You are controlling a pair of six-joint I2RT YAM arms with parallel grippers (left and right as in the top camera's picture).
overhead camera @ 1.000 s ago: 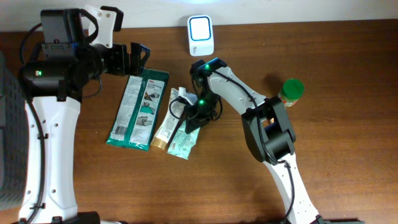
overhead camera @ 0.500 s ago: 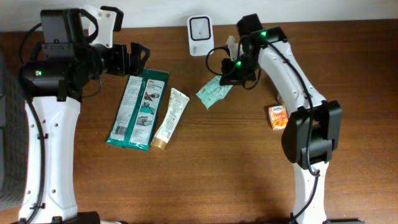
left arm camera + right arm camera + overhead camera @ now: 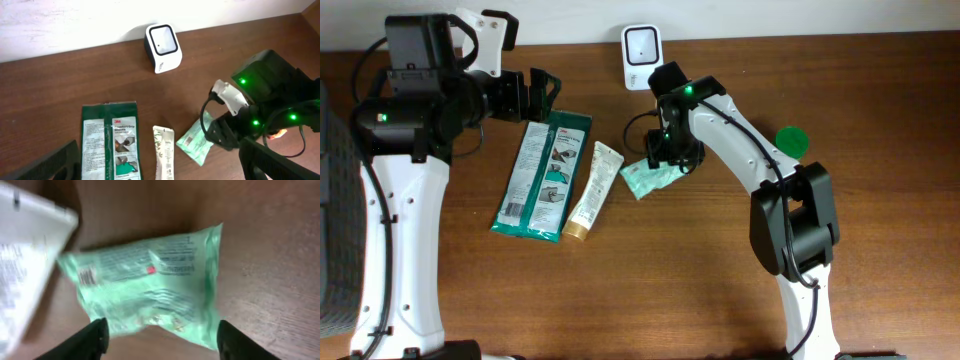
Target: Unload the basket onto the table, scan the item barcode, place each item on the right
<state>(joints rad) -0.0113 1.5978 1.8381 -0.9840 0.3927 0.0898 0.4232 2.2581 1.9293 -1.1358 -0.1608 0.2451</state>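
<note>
Now the right gripper (image 3: 161,332) has released the green packet (image 3: 648,178) beside the tube (image 3: 592,190).

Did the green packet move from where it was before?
Yes. Since half a second ago, the green packet has gone away from the white scanner, down toward the tube on the table.

So on the brown wooden table (image 3: 880,250), the white boxy barcode scanner (image 3: 643,57) sits at the back edge. In front of it, left to right: long green glove packet (image 3: 542,174), cream plastic tube (image 3: 593,189) just beside it, mint-green plastic pouch (image 3: 648,179), then the green-lidded jar (image 3: 791,140) well off right.
</note>
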